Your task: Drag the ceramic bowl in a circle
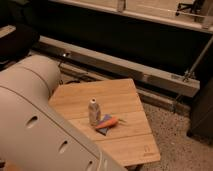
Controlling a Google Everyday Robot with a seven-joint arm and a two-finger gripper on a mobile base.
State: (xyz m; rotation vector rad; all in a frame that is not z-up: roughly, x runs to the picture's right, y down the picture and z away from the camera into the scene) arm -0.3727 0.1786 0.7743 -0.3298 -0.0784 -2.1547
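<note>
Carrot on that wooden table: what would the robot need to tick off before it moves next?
1. The carrot is in view on the table: ok.
2. The carrot is away from the table's edges: ok.
3. Free room around the carrot: not ok, the bottle stands right beside it.
4. The gripper is at the carrot: not ok, no gripper is near it.
5. The gripper is in view: not ok, it is hidden behind the arm, shut; only the arm fills the lower left.

The orange carrot (109, 122) sits at the white bottle's (93, 111) four o'clock on the table (120, 95). A white arm (35, 125) fills seven o'clock; the closed claw is hidden.
</note>
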